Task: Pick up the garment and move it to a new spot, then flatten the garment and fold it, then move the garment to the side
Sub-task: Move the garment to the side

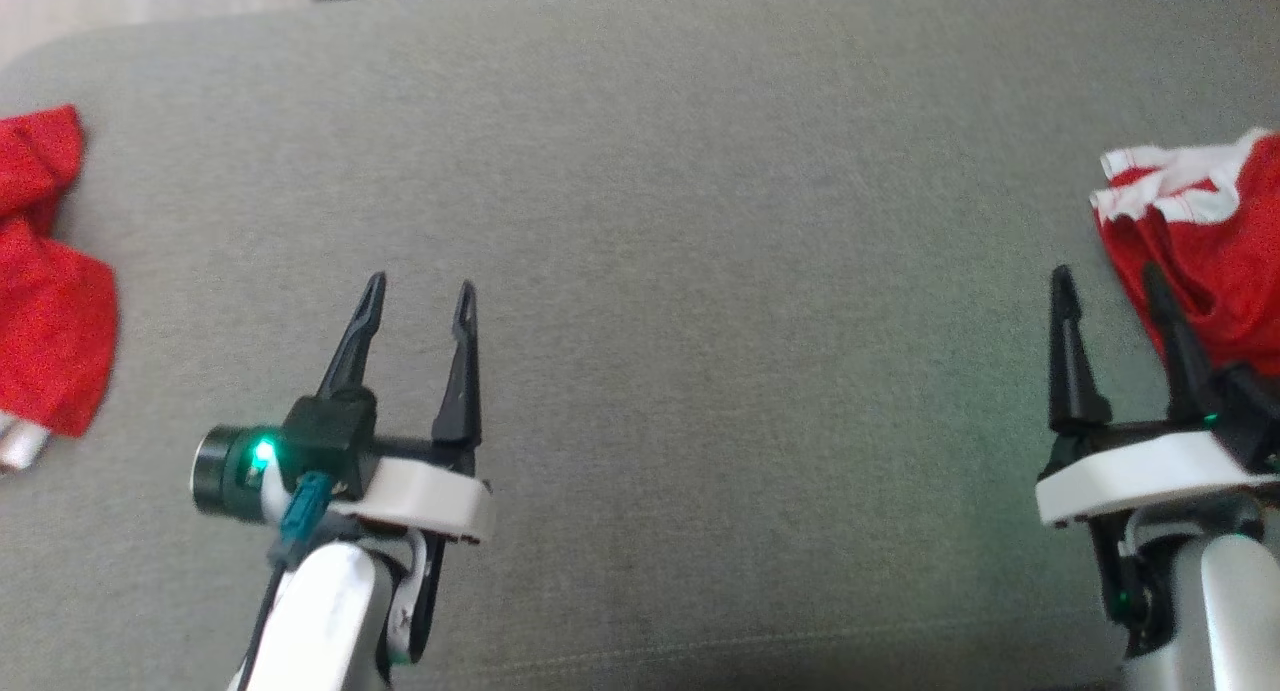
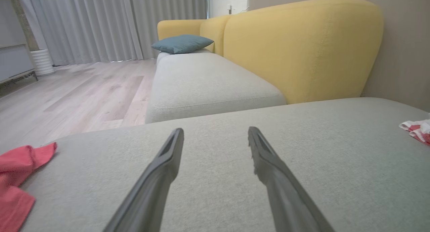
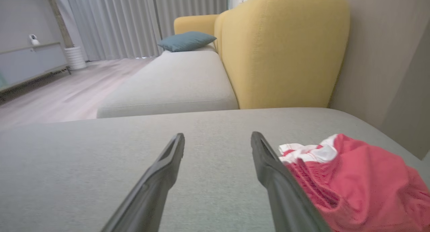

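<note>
Two grippers hang over the grey cushion (image 1: 700, 221), fingers pointing forward: left gripper (image 1: 420, 286) spread wide, empty; right gripper (image 1: 1105, 271) likewise wide and empty, its outer finger just beside the white-trimmed red garment (image 1: 1225, 261) at the cushion's right edge. A second red cloth (image 1: 50, 311) lies far left.

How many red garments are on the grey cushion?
2. The left garment lies at the left edge of the cushion. The right garment, with white trim, lies at its right edge beside the right gripper. Both run out of frame; more may lie unseen.
</note>
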{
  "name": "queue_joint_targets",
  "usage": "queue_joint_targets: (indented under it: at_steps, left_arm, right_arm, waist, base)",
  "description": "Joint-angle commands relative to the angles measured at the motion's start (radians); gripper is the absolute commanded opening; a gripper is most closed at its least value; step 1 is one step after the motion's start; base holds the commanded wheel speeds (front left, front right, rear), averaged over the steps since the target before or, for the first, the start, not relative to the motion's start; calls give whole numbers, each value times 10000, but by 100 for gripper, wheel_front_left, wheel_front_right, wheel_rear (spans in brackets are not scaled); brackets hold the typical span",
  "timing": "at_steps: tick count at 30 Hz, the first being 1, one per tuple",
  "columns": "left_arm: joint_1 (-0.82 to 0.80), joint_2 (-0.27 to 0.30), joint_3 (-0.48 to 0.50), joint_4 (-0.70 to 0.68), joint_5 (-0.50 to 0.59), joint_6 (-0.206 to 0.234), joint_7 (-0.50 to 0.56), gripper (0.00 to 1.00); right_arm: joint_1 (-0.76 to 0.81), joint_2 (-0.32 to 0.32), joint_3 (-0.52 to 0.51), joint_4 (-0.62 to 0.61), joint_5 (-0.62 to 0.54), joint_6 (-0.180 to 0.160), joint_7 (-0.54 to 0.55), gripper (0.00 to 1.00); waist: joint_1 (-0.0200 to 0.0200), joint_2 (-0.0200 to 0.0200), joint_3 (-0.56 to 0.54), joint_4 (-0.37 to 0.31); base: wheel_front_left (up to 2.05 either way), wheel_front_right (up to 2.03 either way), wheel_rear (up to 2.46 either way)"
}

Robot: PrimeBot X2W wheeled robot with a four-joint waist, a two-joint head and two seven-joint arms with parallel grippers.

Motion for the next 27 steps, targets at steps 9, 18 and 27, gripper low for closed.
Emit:
queue_joint_targets:
  at_steps: [9,18,27]
  left_arm:
    - [581,374,729,-74,-289,273,-50,100]
    - [1104,510,690,12,-413,342,110,100]
    - [1284,521,646,30,-485,468,195,100]
  right_arm:
    - [669,82,721,-739,211,65,152,100]
    - [1374,91,786,-932,414,65,385,100]
    - [1594,92,733,-1020,416,65,553,100]
  waist:
    - [0,-1,-1202,679]
    - [0,-1,-1845,688]
    - [0,-1,-1997,707]
  base:
    - [0,0,0]
    - [0,0,0]
    - [0,0,0]
